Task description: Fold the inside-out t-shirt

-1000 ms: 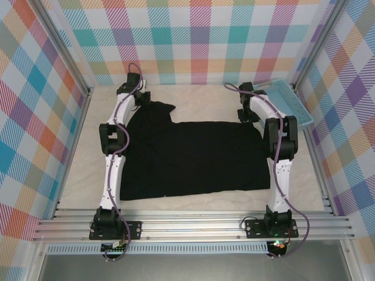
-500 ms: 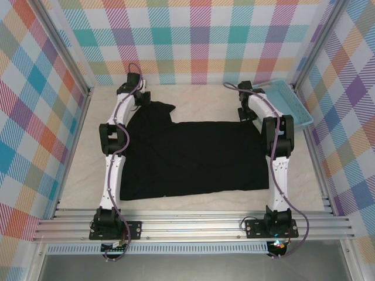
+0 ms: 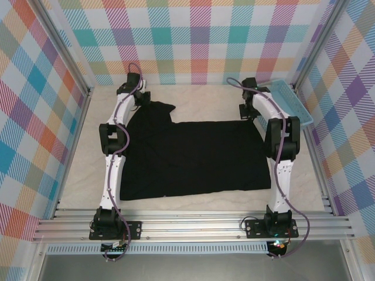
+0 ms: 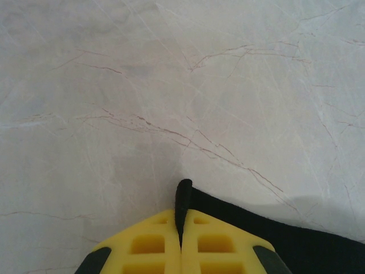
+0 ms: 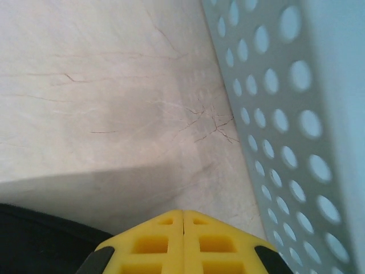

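The inside-out t-shirt (image 3: pixel 193 158) is black and lies spread flat on the pale marble table (image 3: pixel 205 102), with one sleeve sticking out at the far left. My left gripper (image 3: pixel 142 99) is at that sleeve and is shut on it. In the left wrist view a fold of the black t-shirt (image 4: pixel 183 194) is pinched between the yellow fingers of my left gripper (image 4: pixel 182 216). My right gripper (image 3: pixel 246 111) is at the shirt's far right corner. In the right wrist view my right gripper (image 5: pixel 183 213) is shut with no cloth showing between its tips, and the black t-shirt (image 5: pixel 34 240) runs under its left finger.
A teal perforated basket (image 3: pixel 287 102) stands at the back right, and its wall (image 5: pixel 285 114) is close to the right of my right gripper. Checked walls enclose the table on three sides. Bare marble lies beyond the shirt's far edge.
My right gripper has shut and shifted slightly toward the far right. The left arm and the shirt look unchanged.
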Robot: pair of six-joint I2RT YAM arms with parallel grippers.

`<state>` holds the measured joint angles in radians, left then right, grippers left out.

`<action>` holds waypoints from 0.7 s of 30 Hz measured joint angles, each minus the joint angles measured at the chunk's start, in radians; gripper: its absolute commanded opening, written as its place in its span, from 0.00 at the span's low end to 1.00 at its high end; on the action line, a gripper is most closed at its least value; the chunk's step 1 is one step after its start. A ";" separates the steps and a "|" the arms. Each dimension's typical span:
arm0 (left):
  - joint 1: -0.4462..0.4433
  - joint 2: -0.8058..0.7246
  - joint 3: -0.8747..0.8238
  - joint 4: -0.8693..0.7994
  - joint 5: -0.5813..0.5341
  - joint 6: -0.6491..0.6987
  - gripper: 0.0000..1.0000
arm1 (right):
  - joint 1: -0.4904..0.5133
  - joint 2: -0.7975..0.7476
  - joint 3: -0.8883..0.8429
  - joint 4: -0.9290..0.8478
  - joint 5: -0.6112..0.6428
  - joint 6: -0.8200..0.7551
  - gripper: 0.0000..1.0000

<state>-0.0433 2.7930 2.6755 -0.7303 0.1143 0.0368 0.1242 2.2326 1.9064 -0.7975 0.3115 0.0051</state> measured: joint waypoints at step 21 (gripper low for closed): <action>0.022 -0.615 -0.630 0.169 0.162 -0.133 0.00 | -0.074 -0.264 -0.352 0.211 -0.205 0.038 0.00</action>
<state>-0.0216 2.1784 2.0457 -0.5613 0.2764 -0.0959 0.0505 1.9682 1.5539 -0.5869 0.1066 0.0429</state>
